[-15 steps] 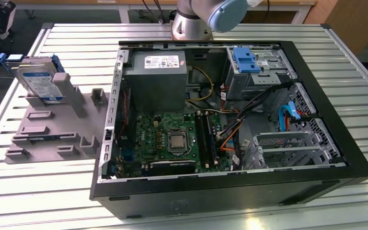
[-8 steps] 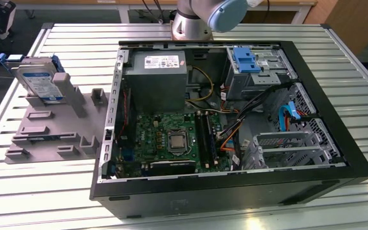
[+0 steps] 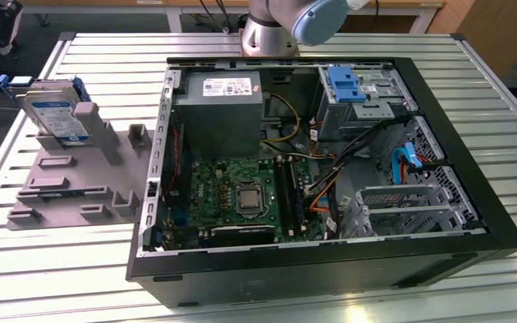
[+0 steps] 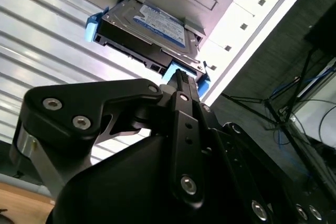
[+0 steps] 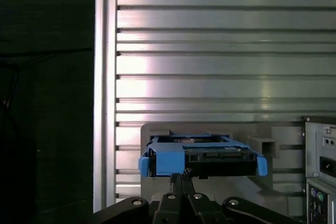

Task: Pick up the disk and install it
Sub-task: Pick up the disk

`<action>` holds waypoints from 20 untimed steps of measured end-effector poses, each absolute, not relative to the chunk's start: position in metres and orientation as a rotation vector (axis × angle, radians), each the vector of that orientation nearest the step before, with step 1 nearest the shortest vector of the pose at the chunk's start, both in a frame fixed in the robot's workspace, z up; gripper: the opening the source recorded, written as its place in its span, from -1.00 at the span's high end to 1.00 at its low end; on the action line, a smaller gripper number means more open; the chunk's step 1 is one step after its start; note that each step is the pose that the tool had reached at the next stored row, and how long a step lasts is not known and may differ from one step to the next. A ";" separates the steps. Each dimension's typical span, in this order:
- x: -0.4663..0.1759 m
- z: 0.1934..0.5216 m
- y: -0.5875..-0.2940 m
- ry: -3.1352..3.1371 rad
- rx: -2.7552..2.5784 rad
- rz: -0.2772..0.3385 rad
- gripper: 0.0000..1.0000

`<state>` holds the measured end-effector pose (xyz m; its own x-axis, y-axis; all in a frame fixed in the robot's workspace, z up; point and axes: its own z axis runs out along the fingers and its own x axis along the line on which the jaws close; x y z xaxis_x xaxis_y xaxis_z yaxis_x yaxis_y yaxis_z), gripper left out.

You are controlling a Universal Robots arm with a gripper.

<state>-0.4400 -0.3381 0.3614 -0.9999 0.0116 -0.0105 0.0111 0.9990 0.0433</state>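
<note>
Black fingers point(image 5: 176, 182) pressed together, nothing betw. them. Gripper point(image 5: 181, 174) sits just beside the disk point(image 5: 210, 156) at its blue-railed end in both wrist views; contact unclear. Disk stands tilted in a grey holder point(image 3: 70, 182) on the slatted metal table point(image 3: 375, 47), at the exterior view's left of the open PC case point(image 3: 330, 269).

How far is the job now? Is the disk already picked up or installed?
Nothing looks done yet. The disk stands in the grey holder on the table, at the exterior view's left of the open computer case. In hand: the gripper, shut, points toward the disk in both wrist views but does not hold it. Left: picking it up and installing it.
</note>
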 end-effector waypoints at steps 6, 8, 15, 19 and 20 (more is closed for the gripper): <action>-0.440 0.361 -0.338 3.129 -0.154 0.069 0.79; -0.440 0.361 -0.338 3.126 -0.208 0.069 0.79; -0.440 0.361 -0.338 3.119 -0.315 0.069 0.79; -0.440 0.361 -0.338 3.113 -0.376 0.069 0.79; -0.440 0.361 -0.338 3.111 -0.391 0.069 0.79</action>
